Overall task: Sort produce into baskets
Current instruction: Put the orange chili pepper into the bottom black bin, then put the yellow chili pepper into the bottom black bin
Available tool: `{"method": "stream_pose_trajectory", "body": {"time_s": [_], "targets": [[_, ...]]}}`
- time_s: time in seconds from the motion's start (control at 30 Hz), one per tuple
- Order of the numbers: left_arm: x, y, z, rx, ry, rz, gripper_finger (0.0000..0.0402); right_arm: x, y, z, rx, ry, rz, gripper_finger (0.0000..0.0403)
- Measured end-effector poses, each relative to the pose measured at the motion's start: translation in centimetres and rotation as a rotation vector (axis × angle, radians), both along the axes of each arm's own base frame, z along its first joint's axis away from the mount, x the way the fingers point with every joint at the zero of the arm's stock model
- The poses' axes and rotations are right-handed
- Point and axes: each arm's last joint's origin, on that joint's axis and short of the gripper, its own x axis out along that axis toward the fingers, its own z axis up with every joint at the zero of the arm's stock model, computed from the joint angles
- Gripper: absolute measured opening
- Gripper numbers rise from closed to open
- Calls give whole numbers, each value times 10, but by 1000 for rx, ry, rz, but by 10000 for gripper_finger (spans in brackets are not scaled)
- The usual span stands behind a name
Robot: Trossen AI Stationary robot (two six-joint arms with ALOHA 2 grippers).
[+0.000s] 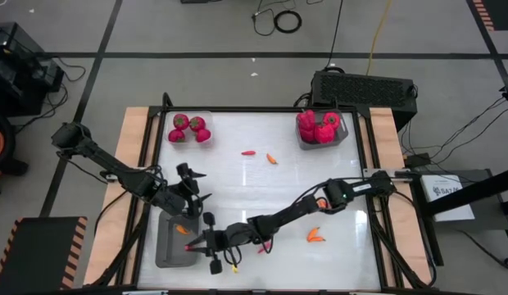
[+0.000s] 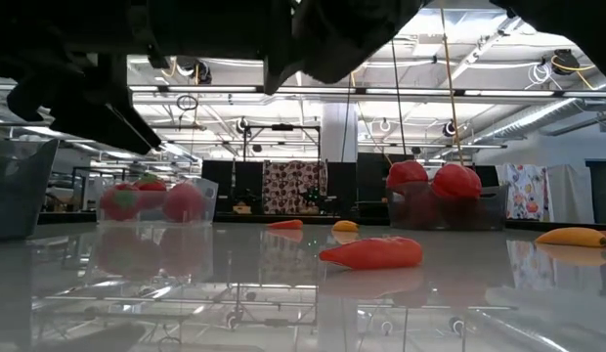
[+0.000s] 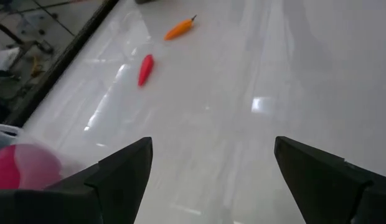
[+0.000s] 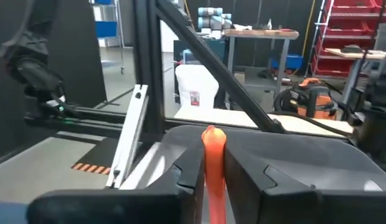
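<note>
The right gripper [image 1: 191, 243] reaches across to about 7 o'clock on the white table [image 1: 262, 188], its fingers clamped on a slim red chilli [image 4: 213, 168] over the rim of the grey basket [image 1: 174, 243] at the table's near left corner. In the right wrist view the chilli stands upright between the two dark fingers [image 4: 180, 180], with the basket's grey wall just behind it. One orange piece [image 1: 181, 230] already lies inside that basket.

The left gripper [image 1: 195, 187] hovers just above the same basket, at about 8 o'clock, jaws wide apart and holding nothing. Its wrist view looks across bare table toward a red chilli [image 3: 145, 68] and an orange chilli [image 3: 180, 28].

At 11 o'clock a clear tub [image 1: 206, 117] holds small round red fruits [image 1: 189, 129]. At 1 o'clock a grey tub [image 1: 344, 131] holds red bell peppers [image 1: 318, 127]. Two orange and red chillies [image 1: 316, 237] lie at 5 o'clock.

A white box [image 1: 441, 188] off the table's right edge bears print too small to read.
</note>
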Motion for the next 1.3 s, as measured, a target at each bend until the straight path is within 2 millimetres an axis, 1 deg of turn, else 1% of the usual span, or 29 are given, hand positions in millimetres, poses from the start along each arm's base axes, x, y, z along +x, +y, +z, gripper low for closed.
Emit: {"method": "stream_pose_trajectory", "body": {"time_s": [0.17, 0.3, 0.43, 0.5, 0.57, 0.63, 0.73, 0.83, 0.9, 1.0, 1.1, 1.2, 1.3], "targets": [[0, 1, 0, 11, 2, 7, 343, 4, -12, -4, 27, 48, -24, 80], [-1, 1, 0, 22, -1, 16, 343, 7, -20, -5, 26, 53, -37, 105], [-1, 1, 0, 23, -1, 17, 343, 7, -22, -5, 21, 60, -42, 128], [-1, 1, 0, 23, -1, 17, 343, 7, -22, -1, 23, 54, -40, 136], [-1, 1, 0, 22, -2, 17, 343, 5, -21, 9, 19, 64, -37, 141], [0, 1, 0, 17, -10, 18, 343, 2, -18, 21, 4, 108, -32, 145], [0, 1, 0, 16, -12, 18, 343, -9, -15, 39, -43, 252, -25, 149], [0, 1, 1, 15, -14, 18, 343, -26, -18, 64, -64, 429, -32, 151], [0, 1, 1, -1, -26, 33, 343, -42, -24, 88, -72, 535, -42, 150], [1, 1, 1, 8, -36, 47, 343, -68, -39, 126, -86, 641, -69, 146], [1, 2, 1, 6, -37, 53, 343, -88, -54, 155, -102, 695, -94, 142], [1, 2, 1, -10, -48, 68, 343, -107, -72, 174, -145, 764, -112, 139], [1, 2, 2, -14, -55, 68, 343, -121, -99, 185, -133, 860, -170, 137]]}}
